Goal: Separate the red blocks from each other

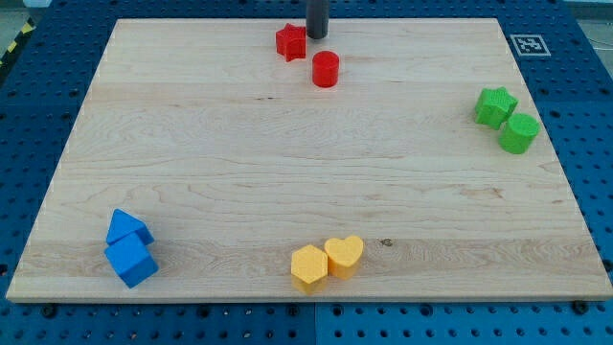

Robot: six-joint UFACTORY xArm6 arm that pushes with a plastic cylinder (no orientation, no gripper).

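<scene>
Top centre of table (192,115): red star block (291,42) and red cylinder (326,69), near, not touching. My tip (316,35) just right of star, above cylinder. No fingers here; rod only, nothing held. Blocks look light, rigid, likely slide easily; push on flat side.

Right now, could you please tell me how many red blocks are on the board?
2, both near the view's top: a red star beside my tip, and a red cylinder just below-right. None seem hidden.

My tip (316,36) ends a straight, dark grey rod, round in section, plain and smooth; the view's top edge cuts off its upper part.
</scene>
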